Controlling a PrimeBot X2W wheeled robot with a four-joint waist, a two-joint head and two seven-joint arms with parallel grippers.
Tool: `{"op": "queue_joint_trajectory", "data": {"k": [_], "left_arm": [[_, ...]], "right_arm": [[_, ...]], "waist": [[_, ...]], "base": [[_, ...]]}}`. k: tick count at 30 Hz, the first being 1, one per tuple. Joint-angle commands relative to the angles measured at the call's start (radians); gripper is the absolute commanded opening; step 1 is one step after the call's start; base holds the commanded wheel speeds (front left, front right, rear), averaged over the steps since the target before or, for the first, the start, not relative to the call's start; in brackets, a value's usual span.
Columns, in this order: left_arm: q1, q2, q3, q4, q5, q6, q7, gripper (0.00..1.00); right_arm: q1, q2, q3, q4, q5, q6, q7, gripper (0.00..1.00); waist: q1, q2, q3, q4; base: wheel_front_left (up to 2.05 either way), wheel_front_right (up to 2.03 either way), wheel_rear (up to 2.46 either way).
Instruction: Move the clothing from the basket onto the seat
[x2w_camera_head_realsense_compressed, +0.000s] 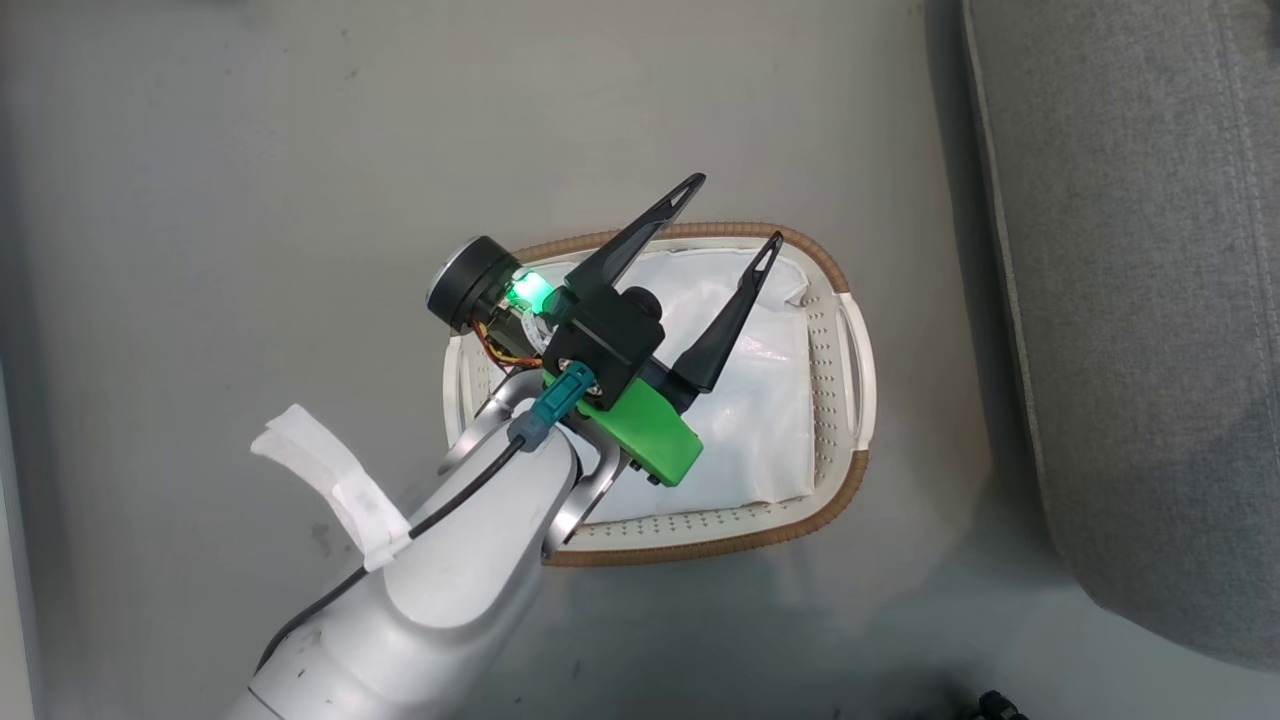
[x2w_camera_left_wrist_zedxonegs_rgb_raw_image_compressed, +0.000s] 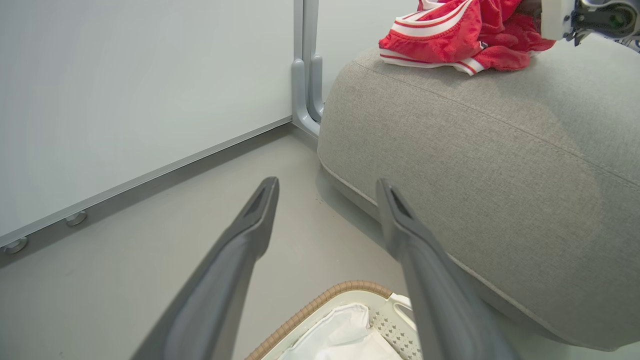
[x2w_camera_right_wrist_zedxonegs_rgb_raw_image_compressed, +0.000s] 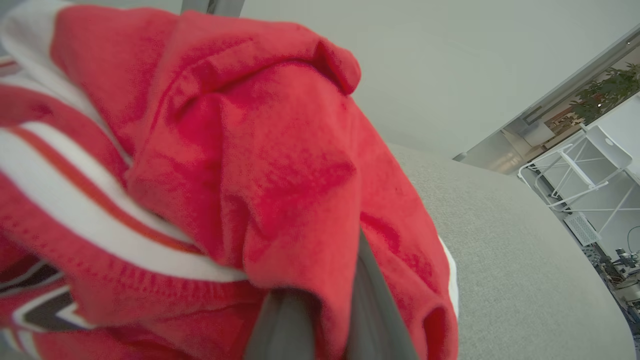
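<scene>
Clothing (x2w_camera_left_wrist_zedxonegs_rgb_raw_image_compressed: 450, 37) was noted bunched on top of the seat (x2w_camera_left_wrist_zedxonegs_rgb_raw_image_compressed: 500, 175), close to its rounded edge. A fold was pinched by the right gripper (x2w_camera_right_wrist_zedxonegs_rgb_raw_image_compressed: 327, 312), its jaws pressed together on red fabric. In the basket (x2w_camera_head_realsense_compressed: 835, 300), on the floor beside the seat, the white liner (x2w_camera_head_realsense_compressed: 760, 420) was seen, with no red where visible. The left gripper (x2w_camera_head_realsense_compressed: 735, 209) was held over the basket, jaws spread and empty. Step judged: placing, near the end. Next called for: right jaws to be opened and lifted clear without the fabric being dragged off.

Under the left pincer (x2w_camera_head_realsense_compressed: 735, 210) sits the basket (x2w_camera_head_realsense_compressed: 700, 530) with a liner sheet (x2w_camera_head_realsense_compressed: 770, 420) inside, the seat (x2w_camera_head_realsense_compressed: 1130, 300) lies to that pincer's right, and on it the clothing (x2w_camera_left_wrist_zedxonegs_rgb_raw_image_compressed: 450, 40) seemingly drapes over the right pincer (x2w_camera_right_wrist_zedxonegs_rgb_raw_image_compressed: 325, 320).
</scene>
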Motion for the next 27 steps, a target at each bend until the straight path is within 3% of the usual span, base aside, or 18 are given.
{"op": "queue_joint_trajectory", "data": {"k": [1,3,4,9,15,27], "left_arm": [[0.004,0.0,-0.001,0.004,0.009,0.001,0.001,1.0],[0.011,0.002,-0.001,0.01,0.008,-0.001,0.001,1.0],[0.015,0.002,0.0,0.013,0.007,-0.002,0.001,1.0],[0.038,0.01,0.008,0.029,-0.01,-0.007,0.001,1.0],[0.077,0.016,0.033,0.041,-0.026,-0.007,0.001,1.0],[0.184,0.004,0.101,0.057,-0.077,-0.017,0.001,1.0]], "right_arm": [[0.018,0.008,-0.013,0.008,-0.016,-0.001,-0.01,0.08],[0.029,0.027,-0.024,0.019,-0.029,-0.001,-0.013,0.59],[0.035,0.038,-0.029,0.024,-0.032,-0.001,-0.015,1.0],[0.068,0.096,-0.025,0.019,-0.028,-0.001,-0.018,1.0],[0.15,0.141,0.05,-0.038,0.014,-0.001,-0.019,1.0],[0.249,0.142,0.204,-0.077,0.145,-0.001,-0.018,1.0]], "waist": [[-0.0002,0.0,-0.002,-0.003],[-0.0002,0.0,-0.014,-0.019],[-0.0002,0.0,-0.02,-0.026],[-0.0002,0.0,-0.073,-0.073],[-0.0002,0.0,-0.155,-0.116],[-0.0002,0.0,-0.358,-0.128]], "base": [[0.0,0.0,0.0],[0.0,0.0,0.0],[0.0,0.0,0.0],[0.0,0.0,0.0],[0.0,0.0,0.0],[0.0,0.0,0.0]]}}
